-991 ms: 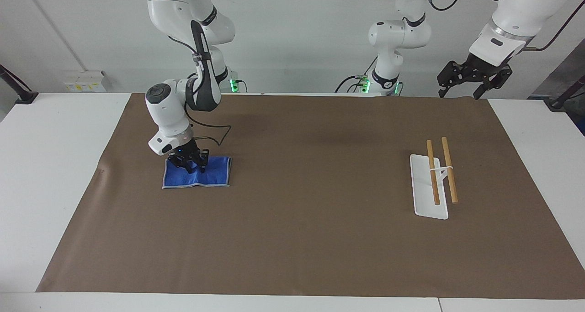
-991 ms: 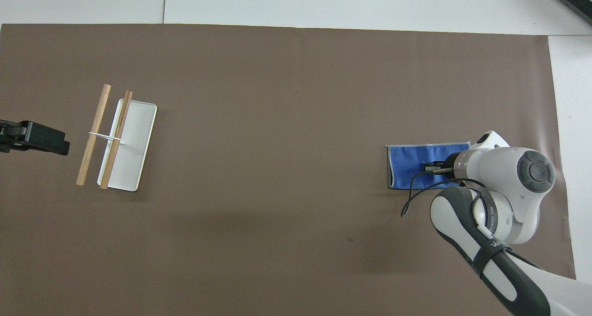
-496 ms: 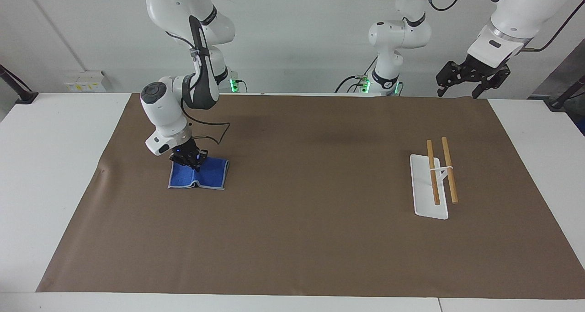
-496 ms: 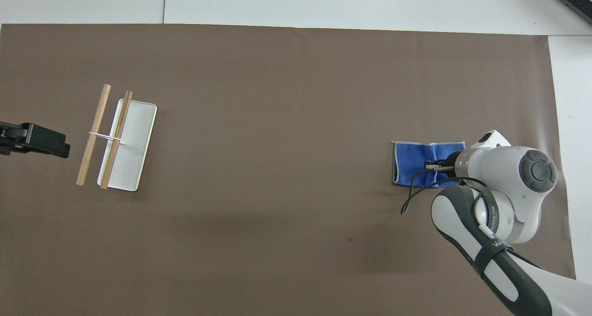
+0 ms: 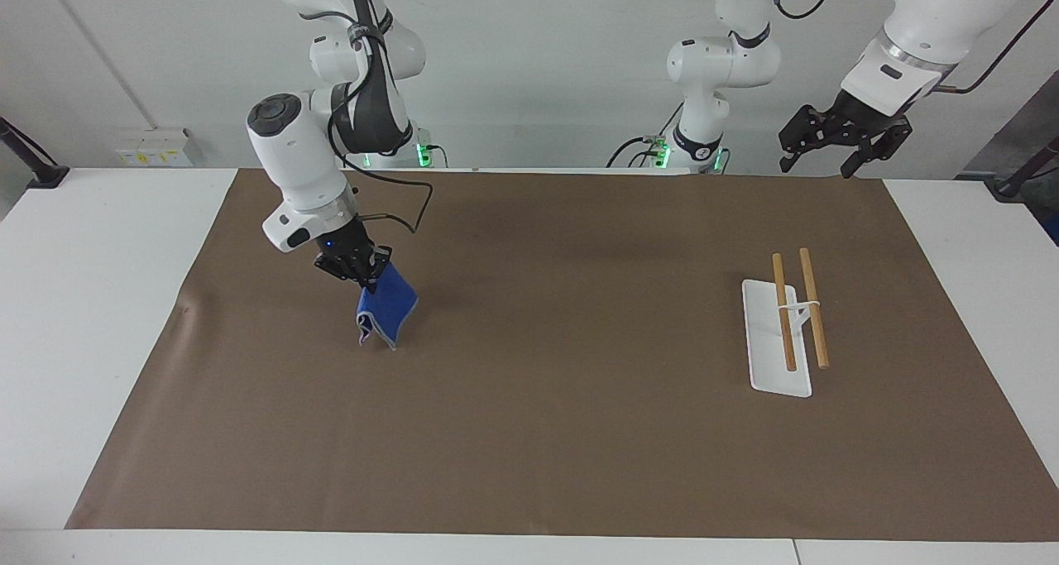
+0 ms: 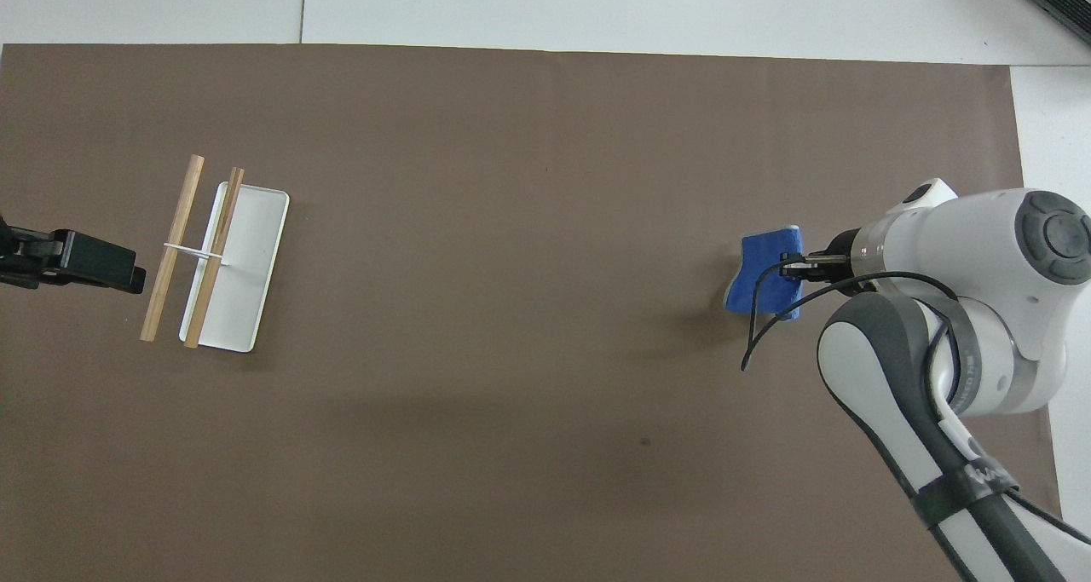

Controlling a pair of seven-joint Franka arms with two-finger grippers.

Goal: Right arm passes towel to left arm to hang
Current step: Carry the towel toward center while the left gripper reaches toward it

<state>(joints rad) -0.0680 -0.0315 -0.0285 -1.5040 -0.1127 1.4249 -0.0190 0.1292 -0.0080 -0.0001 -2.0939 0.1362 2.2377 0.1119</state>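
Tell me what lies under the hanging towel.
Only bare brown mat shows beneath the towel, which dangles from the shut right pincer. The patch directly under its lower edge is bare.

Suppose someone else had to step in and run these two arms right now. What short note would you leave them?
Right gripper: shut on the towel, which hangs off the brown mat at the right arm's end of the table.
Left gripper: open, holding nothing, waiting in the air at its own end.
Rack: on the mat toward the left arm's end, both wooden bars bare.
Done: towel picked up.
Left: carry it across, hand it to the left gripper, hang it on the rack.
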